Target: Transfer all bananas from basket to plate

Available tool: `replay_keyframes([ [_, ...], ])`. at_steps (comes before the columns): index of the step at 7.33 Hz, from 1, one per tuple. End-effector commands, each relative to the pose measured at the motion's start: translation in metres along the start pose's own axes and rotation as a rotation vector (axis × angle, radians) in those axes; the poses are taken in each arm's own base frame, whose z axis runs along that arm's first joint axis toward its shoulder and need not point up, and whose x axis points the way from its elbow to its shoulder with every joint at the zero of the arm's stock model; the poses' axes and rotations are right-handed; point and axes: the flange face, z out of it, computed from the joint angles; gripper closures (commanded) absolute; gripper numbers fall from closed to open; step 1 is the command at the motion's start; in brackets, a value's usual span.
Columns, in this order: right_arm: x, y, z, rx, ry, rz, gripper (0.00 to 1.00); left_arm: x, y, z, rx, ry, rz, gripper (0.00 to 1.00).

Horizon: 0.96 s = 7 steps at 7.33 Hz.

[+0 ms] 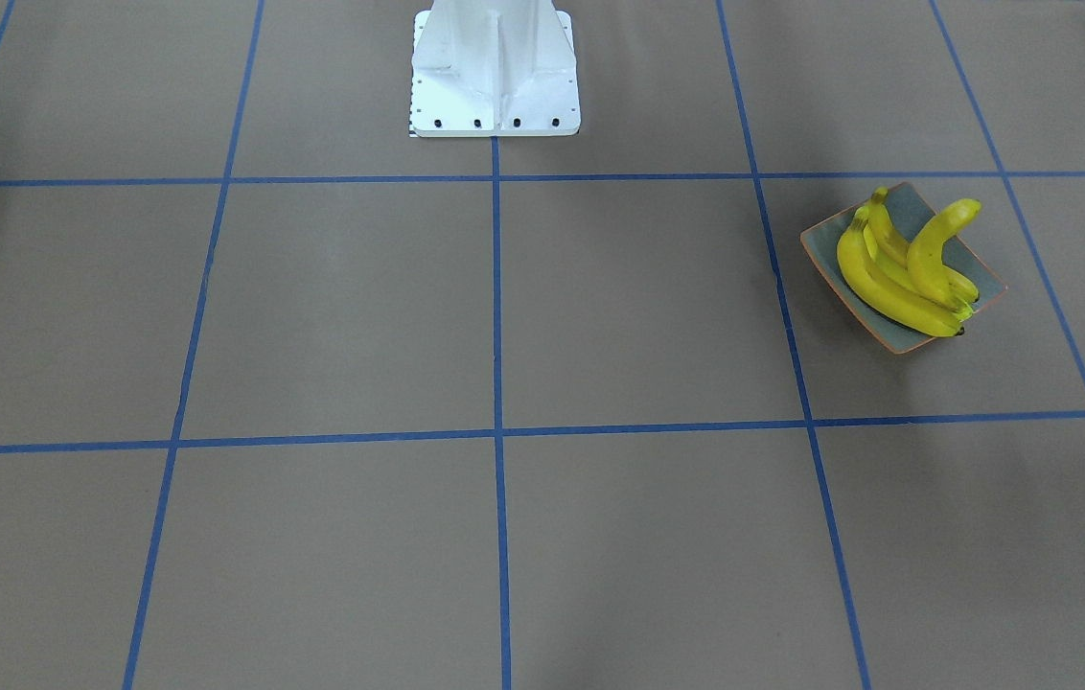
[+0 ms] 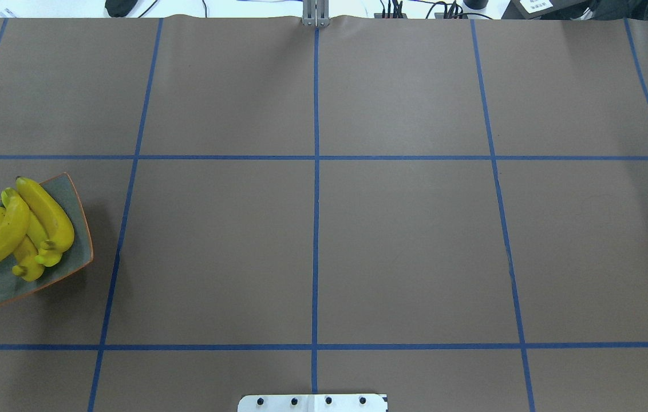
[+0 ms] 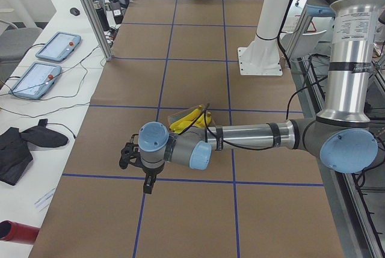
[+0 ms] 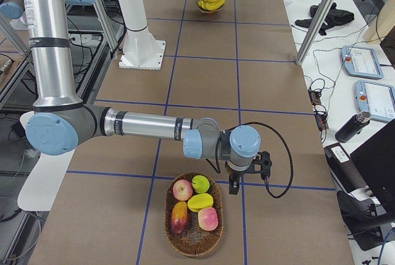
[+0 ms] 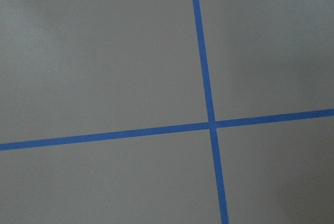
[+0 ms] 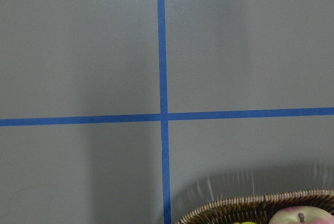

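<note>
Since the bananas point(image 1: 888, 286) all lie heaped on the grey-green plate point(image 1: 916, 206) at my left end of the table, one of them leaning out over its rim, I judge the transfer done. The wicker basket point(image 4: 192, 243) at my right end holds only other fruit, a red apple point(image 4: 182, 189) and a yellow mango-like piece point(image 4: 200, 202) among them, and no banana shows there. Nothing seems left, unless the overhanging banana wants tucking in.

My left gripper point(image 3: 146, 187) hangs over the table just beside the plate, and my right gripper point(image 4: 233, 189) hangs just beside the basket's rim. Both show only from the side, so I cannot tell whether either claw is spread or pressed together.

Brown paper point(image 2: 404, 252) ruled into squares with blue tape point(image 2: 316, 229) covers the table, and my white pedestal point(image 1: 495, 72) is bolted at its middle edge. On the white bench alongside lie two teach pendants point(image 3: 57, 46), loose cables and a black cloth point(image 3: 18, 144).
</note>
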Motion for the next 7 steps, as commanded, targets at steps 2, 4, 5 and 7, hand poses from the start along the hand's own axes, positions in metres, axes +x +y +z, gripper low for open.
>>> replay_keyframes([
  [2, -0.036, 0.016, -0.054, -0.054, 0.031, 0.095, 0.0, 0.003, -0.009, -0.001, -0.027, -0.002, -0.018, 0.0],
  [4, -0.038, 0.018, -0.049, -0.065, 0.035, 0.09, 0.0, 0.006, -0.009, -0.008, -0.044, -0.001, -0.038, 0.0],
  [5, -0.04, 0.018, -0.048, -0.066, 0.034, 0.088, 0.0, 0.013, -0.01, -0.019, -0.06, -0.003, -0.035, 0.0],
  [7, -0.039, 0.018, -0.046, -0.069, 0.036, 0.088, 0.0, 0.017, -0.007, -0.058, -0.071, -0.009, -0.015, 0.0],
])
